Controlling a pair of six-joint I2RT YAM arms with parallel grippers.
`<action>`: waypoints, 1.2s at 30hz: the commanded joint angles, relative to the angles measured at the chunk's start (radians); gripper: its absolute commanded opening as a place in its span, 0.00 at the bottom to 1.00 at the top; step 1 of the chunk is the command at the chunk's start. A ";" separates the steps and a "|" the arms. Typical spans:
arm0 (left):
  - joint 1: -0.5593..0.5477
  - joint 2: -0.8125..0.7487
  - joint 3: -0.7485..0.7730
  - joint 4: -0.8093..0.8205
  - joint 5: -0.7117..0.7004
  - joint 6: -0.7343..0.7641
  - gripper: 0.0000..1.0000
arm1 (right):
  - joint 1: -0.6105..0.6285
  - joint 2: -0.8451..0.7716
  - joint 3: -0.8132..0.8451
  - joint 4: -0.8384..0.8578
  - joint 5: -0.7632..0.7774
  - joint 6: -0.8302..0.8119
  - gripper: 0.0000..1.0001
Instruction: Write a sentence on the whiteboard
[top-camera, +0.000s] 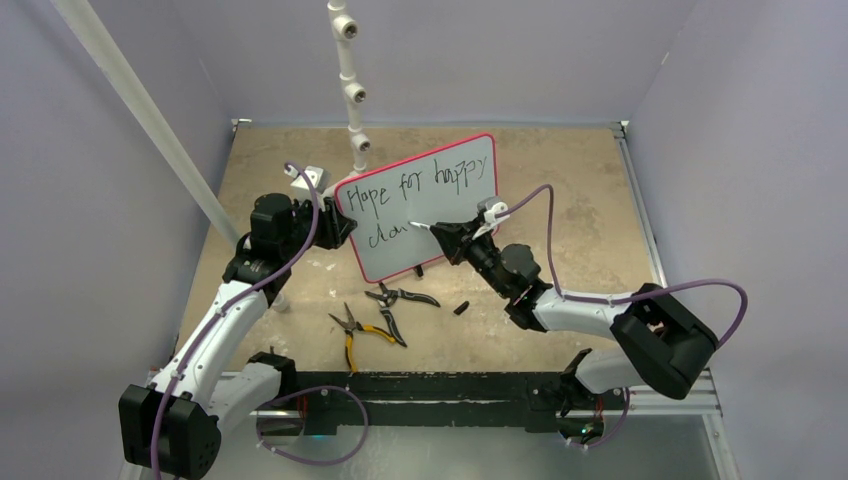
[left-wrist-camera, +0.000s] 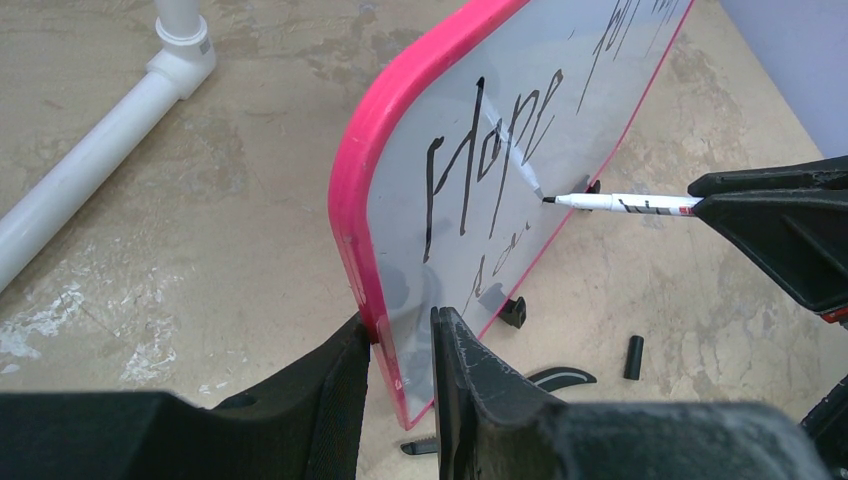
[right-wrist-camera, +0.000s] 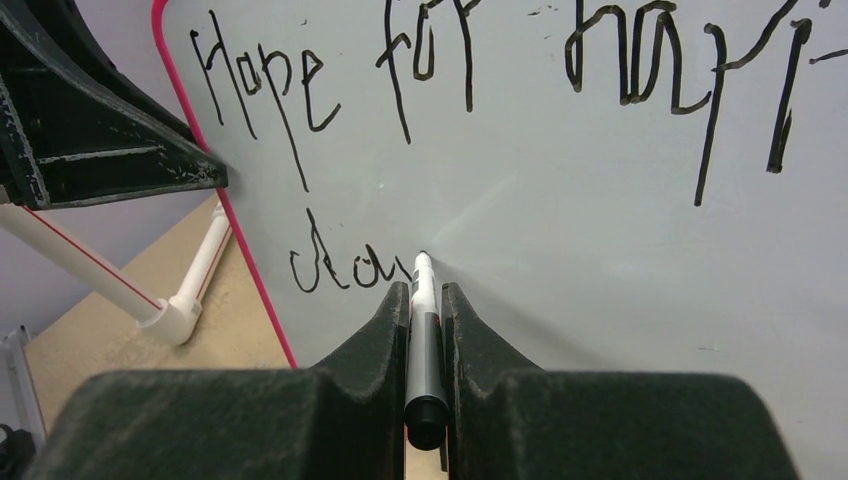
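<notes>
Whiteboard (top-camera: 455, 215) upright mid-tabletop (top-camera: 570, 180), left gripper (left-wrist-camera: 400, 335) pinching its left frame edge. Right gripper (right-wrist-camera: 425, 292) clamped on marker (left-wrist-camera: 625, 203), tip touching board where the sentence (top-camera: 415, 184) breaks off on its second line.

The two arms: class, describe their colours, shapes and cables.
The left arm and right arm have white links and bulky black joints. The left cable and right cable are purple, looping loose. The left tool and right tool are black, each with two wedge-shaped matt fingers.
</notes>
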 joint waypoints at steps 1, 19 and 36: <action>0.002 -0.001 0.009 0.029 0.021 0.008 0.28 | -0.008 0.003 -0.006 0.017 -0.008 0.026 0.00; 0.002 -0.007 0.009 0.027 0.022 0.008 0.28 | -0.008 0.034 -0.050 0.014 -0.054 0.090 0.00; 0.002 -0.006 0.009 0.027 0.022 0.008 0.28 | -0.008 0.052 -0.019 0.008 -0.086 0.066 0.00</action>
